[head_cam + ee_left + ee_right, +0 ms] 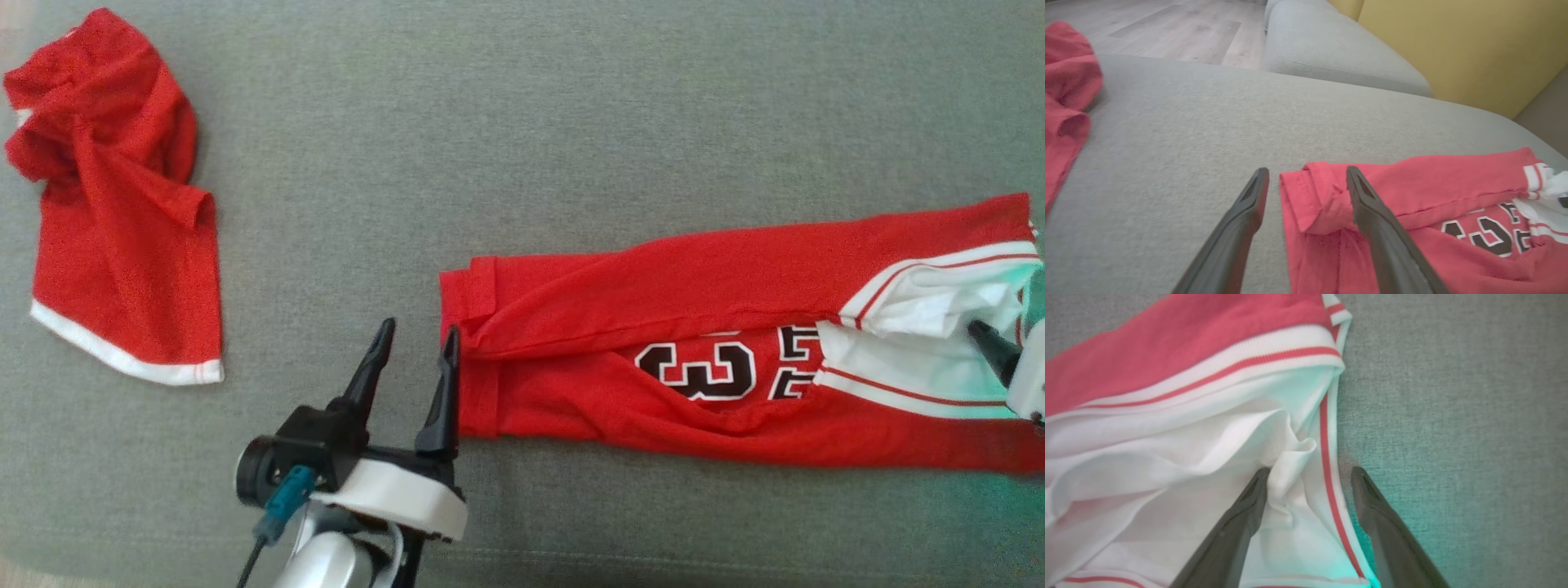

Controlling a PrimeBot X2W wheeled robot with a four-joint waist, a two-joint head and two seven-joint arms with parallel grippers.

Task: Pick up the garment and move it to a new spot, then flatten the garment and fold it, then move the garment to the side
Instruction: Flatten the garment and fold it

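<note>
Head: jersey (735,351) lies on the sofa (571,122) as a long strip; we judge it moved, flattened and folded once lengthwise.
Left wrist: left claw (1307,171) released, straddling the hem corner.
Right wrist: right claw (1309,473) released at the white collar end.
Cross-fold and side move are left.

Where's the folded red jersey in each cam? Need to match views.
Head view: jersey, centre to right edge.
Left wrist view: jersey, lower right.
Right wrist view: jersey, left and centre.
Shared landmark: its red-striped white trim.
</note>
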